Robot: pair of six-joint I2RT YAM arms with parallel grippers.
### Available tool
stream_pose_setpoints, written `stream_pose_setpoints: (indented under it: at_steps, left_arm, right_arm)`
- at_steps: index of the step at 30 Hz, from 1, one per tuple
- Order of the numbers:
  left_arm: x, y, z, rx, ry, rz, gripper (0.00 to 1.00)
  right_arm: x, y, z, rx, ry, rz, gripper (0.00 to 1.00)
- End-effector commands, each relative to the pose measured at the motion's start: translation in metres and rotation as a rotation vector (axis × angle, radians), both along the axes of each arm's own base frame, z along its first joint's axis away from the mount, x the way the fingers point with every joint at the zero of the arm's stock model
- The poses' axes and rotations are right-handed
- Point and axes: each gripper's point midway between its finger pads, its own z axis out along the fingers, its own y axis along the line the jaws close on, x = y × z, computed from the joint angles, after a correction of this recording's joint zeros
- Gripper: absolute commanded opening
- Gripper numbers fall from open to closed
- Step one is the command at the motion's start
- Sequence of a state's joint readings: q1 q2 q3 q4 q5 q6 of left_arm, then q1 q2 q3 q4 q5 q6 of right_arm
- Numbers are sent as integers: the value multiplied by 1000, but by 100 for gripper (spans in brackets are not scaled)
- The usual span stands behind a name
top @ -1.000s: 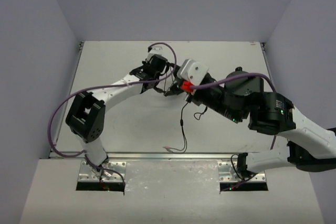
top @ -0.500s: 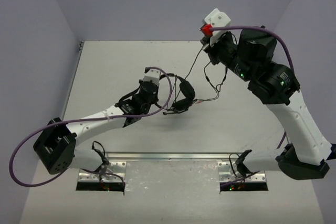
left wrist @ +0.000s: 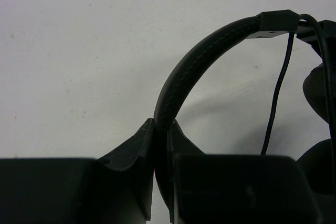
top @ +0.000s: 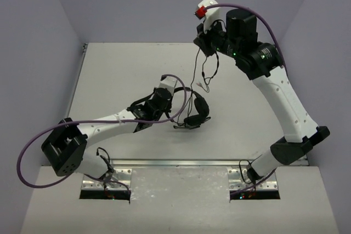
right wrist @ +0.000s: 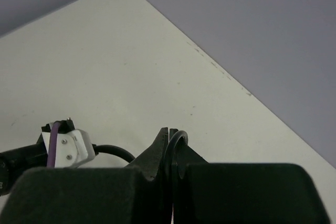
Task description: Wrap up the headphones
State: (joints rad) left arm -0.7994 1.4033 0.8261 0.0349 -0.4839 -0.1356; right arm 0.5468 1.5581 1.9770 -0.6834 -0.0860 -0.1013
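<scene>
The black headphones (top: 197, 111) are at the table's middle, their earcups at the right of my left gripper (top: 176, 106). That gripper is shut on the arched headband (left wrist: 210, 51), which rises from between its fingertips (left wrist: 161, 127) in the left wrist view. An earcup (left wrist: 321, 93) shows at the right edge there. My right gripper (top: 203, 46) is raised at the far back, shut on the thin dark cable (top: 196, 72). A loop of the cable (right wrist: 179, 136) sticks out of its fingertips (right wrist: 170, 132). More cable loops (top: 207, 80) hang below it, ending in a light plug (top: 203, 87).
Thick purple cables (top: 33, 149) run along both arms. The grey walls close the table at the left, back and right. A white wrist mount (right wrist: 68, 148) of the left arm shows low in the right wrist view. A metal rail (top: 175, 163) lines the near edge.
My right arm swung from the table's middle up to the far back, drawing the cable with it. My left gripper shifted toward the near edge with the headphones.
</scene>
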Motion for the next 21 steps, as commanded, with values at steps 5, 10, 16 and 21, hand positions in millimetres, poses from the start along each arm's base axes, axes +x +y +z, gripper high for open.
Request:
stream_pose_setpoints:
  at_steps: [5,10,16,21]
  left_arm:
    - [-22,-38,91,-258,-134,-208,0]
    - [-51,-53,93,-258,-75,-299,0]
    - [-101,-76,58,-152,83,-453,0]
    - [-122,-71,51,-36,139,-419,0]
  right_arm:
    - [25,-32,10,49,-51,-85,1]
    - [50,-58,3,37,-39,-161,1]
    - [76,-90,14,107,-26,-247,1]
    - [91,-115,-17,112,44,-298,1]
